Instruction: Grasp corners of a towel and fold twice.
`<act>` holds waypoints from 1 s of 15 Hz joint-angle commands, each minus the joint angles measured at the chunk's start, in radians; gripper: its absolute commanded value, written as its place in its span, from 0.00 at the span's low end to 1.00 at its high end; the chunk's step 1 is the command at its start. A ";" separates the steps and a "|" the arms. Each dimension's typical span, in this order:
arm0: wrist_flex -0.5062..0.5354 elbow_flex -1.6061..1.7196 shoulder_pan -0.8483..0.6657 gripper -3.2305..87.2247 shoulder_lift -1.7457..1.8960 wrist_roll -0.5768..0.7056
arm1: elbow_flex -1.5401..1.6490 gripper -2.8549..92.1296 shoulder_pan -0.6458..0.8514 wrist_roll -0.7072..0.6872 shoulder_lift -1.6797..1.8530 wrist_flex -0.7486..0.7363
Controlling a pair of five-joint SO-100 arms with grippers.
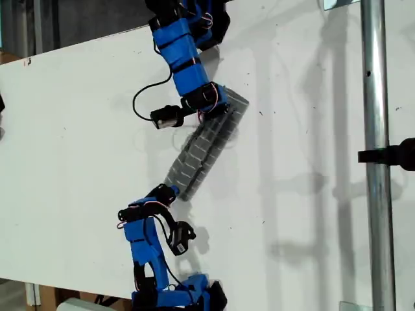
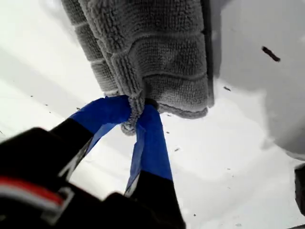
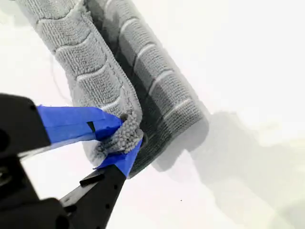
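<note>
Towel (image 1: 206, 144) hangs as a narrow folded strip over mid-table (image 1: 78, 129), stretched between both arms. My first gripper (image 2: 138, 117) and my second gripper (image 3: 125, 138) each pinch 1 corner. Judgement: carry both ends level, equal tension, lay flat before releasing.

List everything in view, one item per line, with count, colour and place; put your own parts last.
towel: one, dark grey with thin white stripes, bunched into a long strip running diagonally mid-table, lifted at both ends.
table: one, white, fills most of the exterior view.
metal pole: one, silver, upright along the exterior view's right, with a black clamp on it.
arms: two, blue and black, one entering at the exterior view's top, one at its bottom.
my first gripper: blue-taped jaws pinching a towel edge.
my second gripper: blue-taped jaws pinching a towel corner.
</note>
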 commanded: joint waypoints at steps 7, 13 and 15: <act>0.075 -0.095 0.002 0.20 -0.063 -0.104 | 0.054 0.03 -0.023 -0.018 -0.015 -0.109; 0.224 -0.126 -0.003 0.48 0.161 -0.086 | 0.044 0.27 -0.058 -0.025 0.368 0.063; 0.224 -0.074 -0.012 0.53 0.285 -0.097 | 0.091 0.29 -0.046 -0.011 0.477 0.158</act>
